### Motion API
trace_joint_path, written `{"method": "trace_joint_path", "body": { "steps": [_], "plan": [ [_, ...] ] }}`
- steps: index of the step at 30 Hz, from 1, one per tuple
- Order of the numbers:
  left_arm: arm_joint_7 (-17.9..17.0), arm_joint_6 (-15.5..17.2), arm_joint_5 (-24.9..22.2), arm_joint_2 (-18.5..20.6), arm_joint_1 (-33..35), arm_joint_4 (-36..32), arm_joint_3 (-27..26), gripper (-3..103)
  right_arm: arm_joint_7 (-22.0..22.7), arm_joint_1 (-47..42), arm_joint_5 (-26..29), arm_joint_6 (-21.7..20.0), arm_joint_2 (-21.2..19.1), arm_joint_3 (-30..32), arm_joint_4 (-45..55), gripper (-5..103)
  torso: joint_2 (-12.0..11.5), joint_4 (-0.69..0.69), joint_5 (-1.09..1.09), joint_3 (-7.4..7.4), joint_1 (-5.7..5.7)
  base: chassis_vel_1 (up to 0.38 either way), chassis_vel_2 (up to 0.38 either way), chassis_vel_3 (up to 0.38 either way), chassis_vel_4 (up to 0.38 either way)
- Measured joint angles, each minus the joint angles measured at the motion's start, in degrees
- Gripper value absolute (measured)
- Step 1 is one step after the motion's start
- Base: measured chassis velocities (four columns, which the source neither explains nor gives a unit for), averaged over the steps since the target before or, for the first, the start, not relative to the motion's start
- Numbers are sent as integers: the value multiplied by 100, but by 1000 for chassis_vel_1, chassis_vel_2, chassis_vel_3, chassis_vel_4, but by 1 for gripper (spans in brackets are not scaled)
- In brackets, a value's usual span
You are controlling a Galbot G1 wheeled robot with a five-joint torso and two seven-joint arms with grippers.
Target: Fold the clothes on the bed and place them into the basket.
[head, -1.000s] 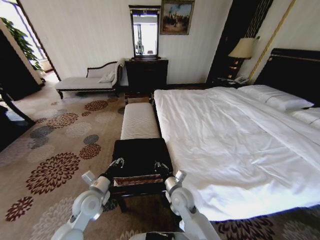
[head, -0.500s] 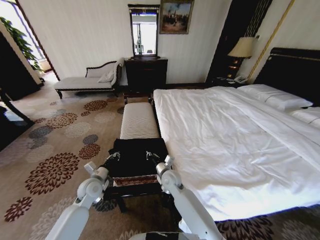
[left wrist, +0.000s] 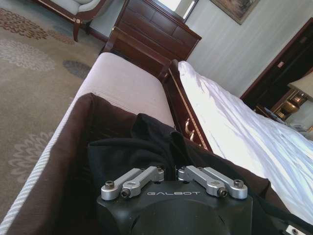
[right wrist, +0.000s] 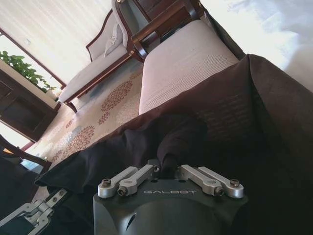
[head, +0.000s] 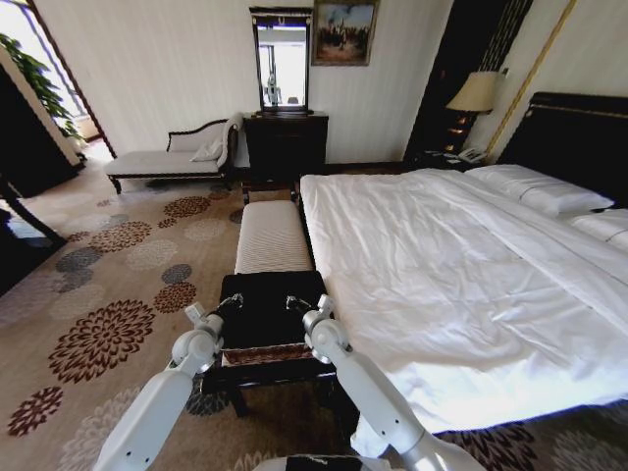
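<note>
reaching forward over the basket (head: 260,354), both grippers sit above its black-lined opening. the left gripper (head: 234,300) is pinched narrow on dark cloth of the black t-shirt (left wrist: 146,142), which lies bunched inside the basket. the right gripper (head: 291,301) is likewise closed on a fold of the same shirt. the basket stands on the near end of a striped bench (head: 273,235), just beside the white bed (head: 461,275).
</note>
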Motion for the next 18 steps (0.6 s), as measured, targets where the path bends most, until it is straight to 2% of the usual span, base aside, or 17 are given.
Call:
{"method": "trace_joint_path", "body": {
  "steps": [8, 18],
  "plan": [
    [-183, 27, -36, -43, -502, 530, 367, 7, 304, 505, 329, -167, 34, -238, -396, 6, 0, 2, 0, 0, 0, 0, 0, 0, 0],
    [-224, 73, -57, -87, -918, 878, 771, 7, 502, 704, 549, -333, 24, -398, -661, 6, 0, 1, 1, 0, 0, 0, 0, 0, 0]
  ]
}}
